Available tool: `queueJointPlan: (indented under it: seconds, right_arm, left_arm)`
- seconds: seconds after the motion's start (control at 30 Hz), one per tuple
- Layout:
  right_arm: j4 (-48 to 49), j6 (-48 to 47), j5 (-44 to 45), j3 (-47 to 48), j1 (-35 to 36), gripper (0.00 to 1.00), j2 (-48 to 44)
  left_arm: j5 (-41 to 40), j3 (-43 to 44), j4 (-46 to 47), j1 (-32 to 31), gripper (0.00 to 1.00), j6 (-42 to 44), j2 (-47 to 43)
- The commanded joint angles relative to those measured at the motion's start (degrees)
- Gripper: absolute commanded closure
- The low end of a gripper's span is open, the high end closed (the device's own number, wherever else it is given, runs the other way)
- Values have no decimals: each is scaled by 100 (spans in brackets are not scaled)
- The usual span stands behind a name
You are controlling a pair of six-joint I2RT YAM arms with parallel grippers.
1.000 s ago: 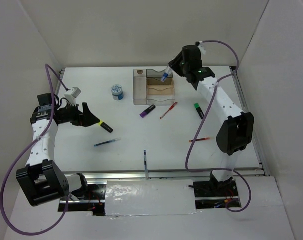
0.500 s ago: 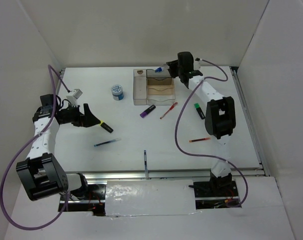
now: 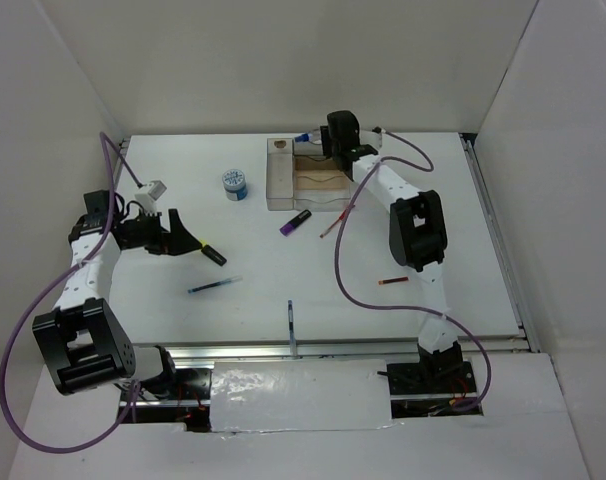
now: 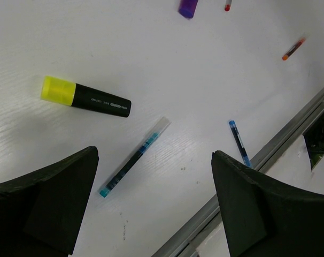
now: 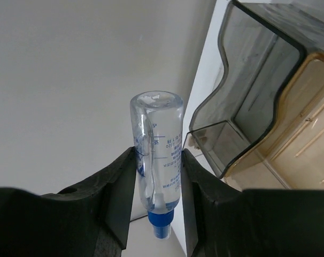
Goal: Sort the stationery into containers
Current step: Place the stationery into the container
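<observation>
Slippage is the chief risk: the right jaws are closed on the bottle [image 5: 155,155] across its smooth round body, base toward the wrist and cap end pointing out past the tips, so a jolt could, I judge, twist it or let it slide free. Just beyond these jaws and to one side stands the organiser [image 5: 269,107]. From the wrist view the bottle looks offset from the nearest compartment rather than over it. The top view puts it at the organiser's far edge, and I cannot tell whether it is above a compartment or outside the wall. Letting go here might drop it onto the surface [image 4: 205,80] behind the organiser, or onto a wavy rim, from which it would likely roll. The bottle is clear, with blue print on its side and a blue cap. The left jaws stand wide open with nothing between them, hovering over the surface well apart from the organiser. Just ahead of their gap lies a blue pen [image 4: 132,158], aslant. A little beyond it, toward one jaw, lies the yellow highlighter [image 4: 84,99], black-bodied, flat on its side. Toward the other jaw a second blue pen [image 4: 238,142] lies near the rail [image 4: 279,147]. Farthest ahead are a purple highlighter [image 4: 187,7] and an orange-tipped pen [image 4: 293,48], both loose on the surface.
</observation>
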Motion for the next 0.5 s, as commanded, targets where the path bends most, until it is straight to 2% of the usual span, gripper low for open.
queueJointPlan:
  seconds: [0.0, 0.23, 0.47]
  right_arm:
    - [155, 525, 560, 359, 100, 100, 172]
    - [286, 588, 1280, 438, 249, 98, 392]
    - [515, 473, 1396, 395, 250, 94, 559]
  left_arm:
    - [169, -88, 105, 33, 1, -26, -1]
    - [256, -123, 96, 51, 1, -8, 17]
    - [274, -150, 79, 43, 1, 27, 61]
